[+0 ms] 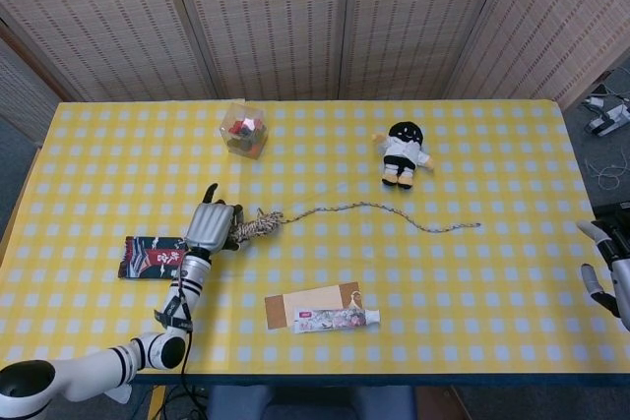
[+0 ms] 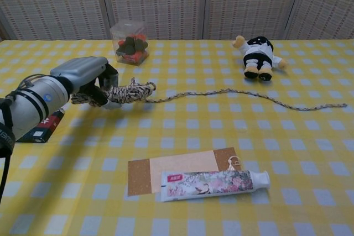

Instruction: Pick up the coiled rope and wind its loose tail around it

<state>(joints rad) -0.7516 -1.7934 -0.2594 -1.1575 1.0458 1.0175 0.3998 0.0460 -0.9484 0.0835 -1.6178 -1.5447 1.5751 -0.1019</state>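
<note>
My left hand [image 1: 210, 227] [image 2: 83, 79] grips the coiled rope [image 2: 126, 92] [image 1: 255, 225], a speckled beige bundle held a little above the yellow checked table. Its loose tail [image 1: 394, 211] [image 2: 249, 95] trails right across the cloth and ends near the right side. My right hand [image 1: 607, 265] hangs past the table's right edge with its fingers apart and nothing in it; the chest view does not show it.
A clear box of small items [image 1: 243, 131] [image 2: 129, 42] stands at the back. A plush doll [image 1: 404, 153] [image 2: 256, 55] lies back right. A toothpaste tube [image 1: 333, 318] [image 2: 213, 182] on a brown card [image 2: 177, 167] lies near the front. A dark packet [image 1: 150, 256] sits by my left arm.
</note>
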